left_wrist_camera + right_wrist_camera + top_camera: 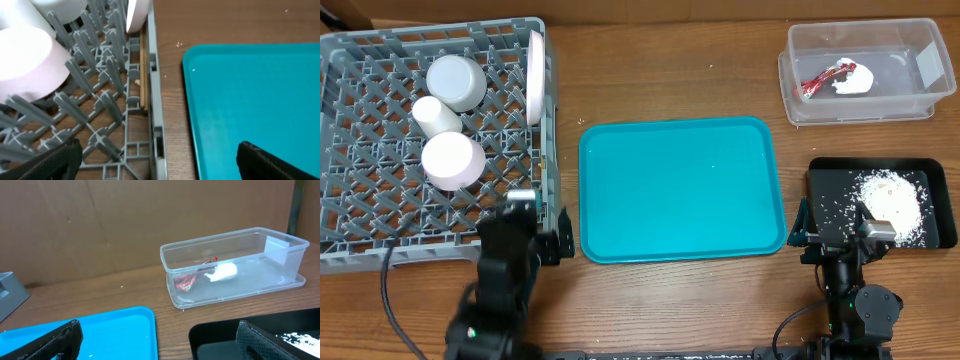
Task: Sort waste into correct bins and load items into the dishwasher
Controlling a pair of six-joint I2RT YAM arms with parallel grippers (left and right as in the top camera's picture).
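The grey dish rack [360, 240] stands at the left. It holds a pale round bowl [455, 80], a small white cup [437, 115], a pinkish-white bowl [452, 160] and a white plate [535, 75] on edge by its right wall. The clear tub [860, 105] at the back right holds the red wrapper [817, 80] and napkin wad [853, 79]. The black tray [935, 170] holds white rice grains [895, 205]. My left gripper [535, 218] is open and empty over the rack's front right corner [155, 125]. My right gripper [837, 232] is open and empty at the black tray's left front edge [225, 335].
A teal serving tray [680, 190] lies bare between the rack and the black tray. Wooden chopsticks [143, 75] lie inside the rack along its right wall. The right wrist view shows the clear tub [235, 265] before a brown cardboard wall [100, 225].
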